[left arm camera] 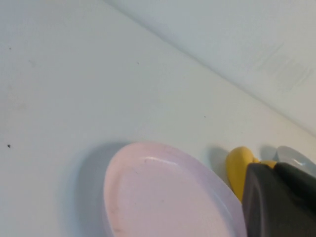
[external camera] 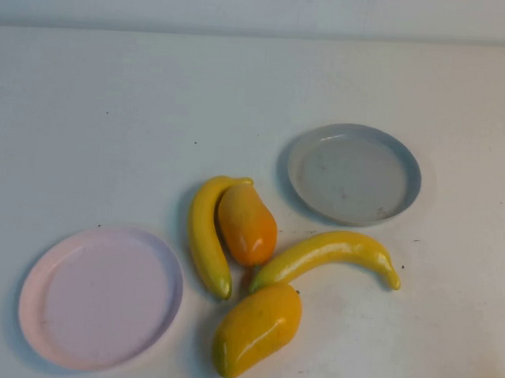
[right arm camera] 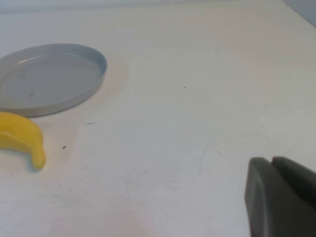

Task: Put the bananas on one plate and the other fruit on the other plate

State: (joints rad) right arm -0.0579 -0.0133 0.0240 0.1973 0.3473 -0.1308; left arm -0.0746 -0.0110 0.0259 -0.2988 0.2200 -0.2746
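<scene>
The white table (external camera: 112, 103) has both plates bare, grey plate (external camera: 354, 173) far right, pink plate (external camera: 100, 298) near left, with the bananas (external camera: 208, 235) and the two mango-like fruits (external camera: 247, 224) packed touching between them. Grabbing one will likely nudge or roll its neighbours. The left gripper (left arm camera: 279, 200) hangs beside the pink plate, the right gripper (right arm camera: 281, 197) over bare table well clear of the grey plate; both claws are shut on nothing, and nothing carries readable writing.

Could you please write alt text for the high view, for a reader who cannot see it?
Two bananas and two mango-like fruits lie clustered on a white table, between an empty pink plate and an empty grey plate. Only a sliver of the left pincer appears.
</scene>
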